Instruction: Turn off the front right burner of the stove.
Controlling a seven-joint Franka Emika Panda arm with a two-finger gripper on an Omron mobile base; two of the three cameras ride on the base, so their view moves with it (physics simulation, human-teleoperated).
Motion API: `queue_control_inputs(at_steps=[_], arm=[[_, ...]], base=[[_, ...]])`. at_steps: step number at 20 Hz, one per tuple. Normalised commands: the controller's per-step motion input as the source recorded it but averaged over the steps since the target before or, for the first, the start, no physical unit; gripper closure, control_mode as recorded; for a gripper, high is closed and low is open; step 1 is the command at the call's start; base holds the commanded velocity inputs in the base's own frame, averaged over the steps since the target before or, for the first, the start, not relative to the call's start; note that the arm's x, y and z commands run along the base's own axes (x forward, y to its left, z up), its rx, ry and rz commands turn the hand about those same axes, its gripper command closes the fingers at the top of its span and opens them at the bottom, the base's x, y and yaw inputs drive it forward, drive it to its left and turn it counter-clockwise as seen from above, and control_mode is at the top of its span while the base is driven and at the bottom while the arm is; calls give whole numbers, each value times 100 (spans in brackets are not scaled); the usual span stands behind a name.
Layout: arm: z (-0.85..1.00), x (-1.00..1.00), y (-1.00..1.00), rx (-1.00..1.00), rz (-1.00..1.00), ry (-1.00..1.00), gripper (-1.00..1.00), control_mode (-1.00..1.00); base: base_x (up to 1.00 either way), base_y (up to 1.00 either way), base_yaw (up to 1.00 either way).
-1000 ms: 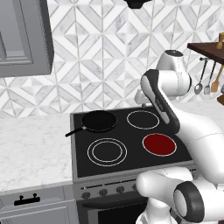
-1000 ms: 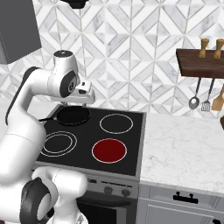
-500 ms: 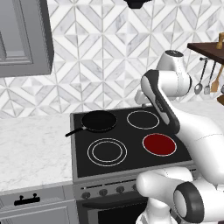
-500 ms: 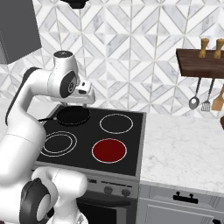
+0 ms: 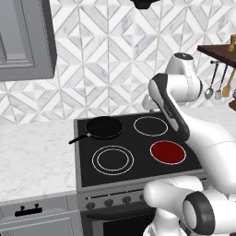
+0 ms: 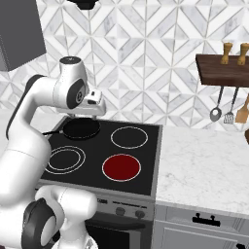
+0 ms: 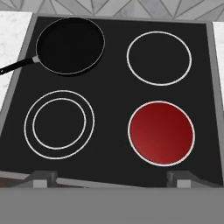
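Jaws are hard to judge from where I stand: the gripper (image 6: 94, 103) hangs high by the front edge of the stove (image 5: 92, 173), and I cannot tell how wide its fingers are parted, though it carries nothing I can see. Looking down from the hand, the front right burner (image 7: 161, 132) glows as a solid red disc at the near right of the black glass. A black frying pan (image 7: 70, 45) sits on the back left zone, well apart from the red one, its handle reaching off leftward. Small dark knobs (image 5: 109, 202) line the steel front panel.
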Motion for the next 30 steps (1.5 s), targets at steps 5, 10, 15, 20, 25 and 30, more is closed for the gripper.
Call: queue_control_inputs(at_steps=[5,10,15,20,25,30], arm=[[0,0,0,0,0,0,-100,100],[0,0,0,0,0,0,-100,100],[0,0,0,0,0,0,-100,100],[0,0,0,0,0,0,-100,100],[0,0,0,0,0,0,-100,100],[0,0,0,0,0,0,-100,100]], base=[[-4,-36,0],[-1,-45,0],[0,-42,0],[-1,-49,0],[0,-49,0],[0,-42,0]])
